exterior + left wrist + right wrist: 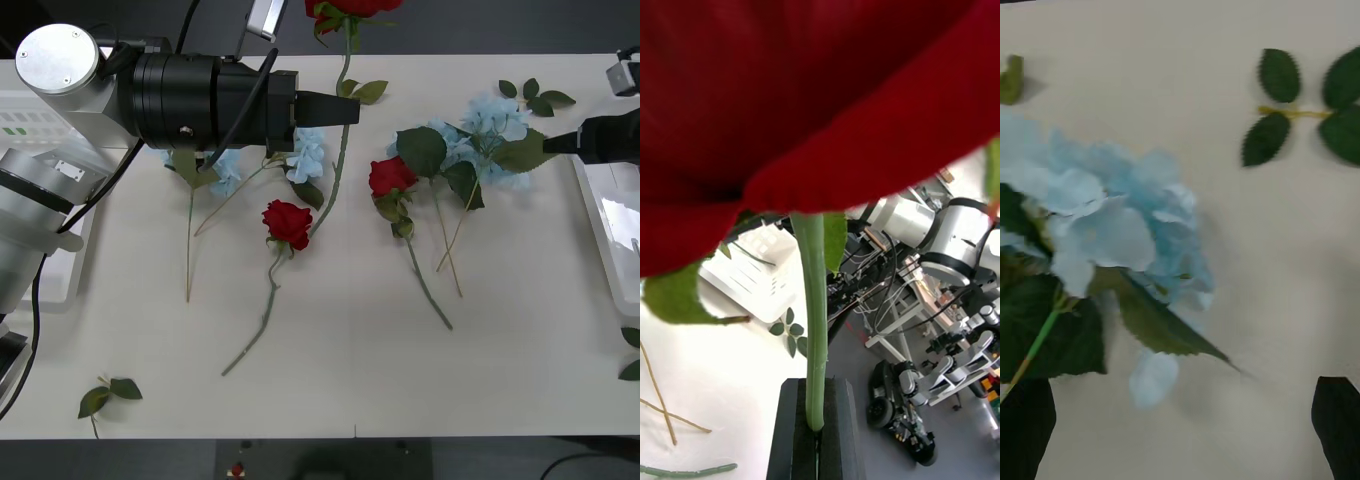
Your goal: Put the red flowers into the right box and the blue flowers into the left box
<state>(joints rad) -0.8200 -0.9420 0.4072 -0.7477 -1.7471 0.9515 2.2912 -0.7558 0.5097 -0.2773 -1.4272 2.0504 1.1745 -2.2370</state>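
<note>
The left gripper [352, 108] is pinching the stem of a red rose [790, 97] between its closed black fingers [794, 435], and the bloom is standing beyond the fingertips, lifted off the table [400, 370]. The right gripper [1184, 420] is hovering with its fingers spread wide, a blue flower [1120, 225] lying on the table just ahead of them, while one more red rose [288, 222] and another blue flower [305, 155] are lying between the two grippers. The right box [612, 225] is sitting just beside the right gripper, and the left box [45, 285] is lying behind the left arm.
</note>
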